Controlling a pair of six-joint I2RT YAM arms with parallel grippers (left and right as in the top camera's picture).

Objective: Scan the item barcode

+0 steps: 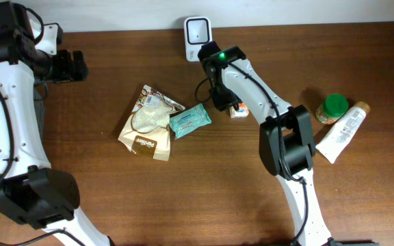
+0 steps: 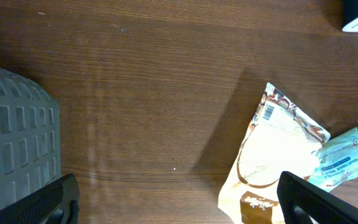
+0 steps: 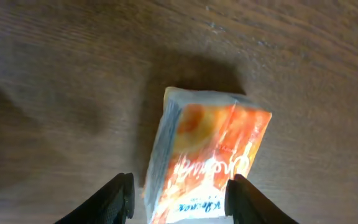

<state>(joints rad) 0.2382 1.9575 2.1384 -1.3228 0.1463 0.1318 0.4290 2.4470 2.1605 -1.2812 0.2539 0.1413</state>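
Brown wood-grain table [image 1: 204, 198] is carrying everything, with a pale wall running along its far edge. Lying flat on it, a little way out from the white scanner [image 1: 198, 31], is the small orange carton [image 3: 213, 155] — its glossy printed face is pointing up, and no barcode is showing on that face. The right gripper [image 3: 180, 196] is hanging directly over it, jaws standing apart on either side of its near end and clamping nothing; a sliver of bare wood is showing between one finger and the carton's edge. The left gripper [image 2: 176, 202] is sitting well apart at the table's far left corner, spread wide and empty.

Judging by its look, the carton is going to handle as a light, thin-walled cardboard box: stiff enough to pinch, but liable to dent under a hard squeeze, and its shiny film is probably making it a bit slippery. Taking it across the two long narrow sides, near the middle, is looking like the safest hold — that is leaving the broad faces free for the scanner.

Counting: one orange carton, one scanner, one tan snack bag [image 1: 149, 123], one teal wipes pack [image 1: 189, 121] lying against it, one green-lidded jar [image 1: 332, 108], one white tube [image 1: 344, 131], and two arms.
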